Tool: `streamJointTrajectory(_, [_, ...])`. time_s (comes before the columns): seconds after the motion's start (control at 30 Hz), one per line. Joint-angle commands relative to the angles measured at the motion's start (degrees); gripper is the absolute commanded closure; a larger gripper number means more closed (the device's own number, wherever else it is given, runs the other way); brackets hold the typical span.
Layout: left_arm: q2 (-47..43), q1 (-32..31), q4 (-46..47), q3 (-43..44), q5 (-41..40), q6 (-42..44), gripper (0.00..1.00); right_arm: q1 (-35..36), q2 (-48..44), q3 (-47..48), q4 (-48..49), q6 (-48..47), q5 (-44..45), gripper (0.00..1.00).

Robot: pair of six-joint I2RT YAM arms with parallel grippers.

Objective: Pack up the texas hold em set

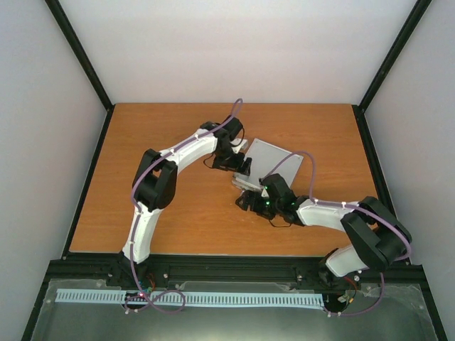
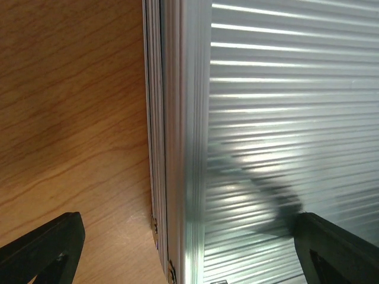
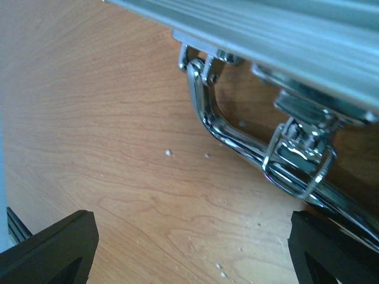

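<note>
The silver ribbed aluminium case lies closed and flat on the wooden table, right of centre. My left gripper is open at the case's left edge. In the left wrist view the left gripper straddles the edge of the case, one finger over the table and one over the lid. My right gripper is open at the case's near side. In the right wrist view the right gripper is empty over bare wood, just short of the chrome handle and a latch. The card box, chips and tokens are out of view.
The wooden table is bounded by a black frame with white walls on three sides. Small hinges show on the case's side seam. A few white specks lie on the wood near the handle.
</note>
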Motion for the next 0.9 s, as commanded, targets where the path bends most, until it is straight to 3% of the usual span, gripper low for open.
streamJointTrajectory(0.0, [-3.13,-0.22,0.92,-1.6,-0.22,1.34,0.0,0.98,2.88,0.33,4.38,3.51,1.97,0.09])
streamJointTrajectory(0.33, [-5.23,-0.2,0.9,-3.96,-0.31,2.11,0.0,1.07,4.12,2.26,4.13,3.95,5.69,0.09])
streamJointTrajectory(0.63, [-5.88,-0.22,1.41,-5.48,-0.13,1.79,0.0,0.69,-1.15,6.68,-5.63,-1.58,13.32,0.07])
streamJointTrajectory(0.87, [-5.86,-0.22,1.42,-5.75,-0.31,1.6,0.0,-0.6,-2.18,7.69,-5.94,-2.79,14.05,0.05])
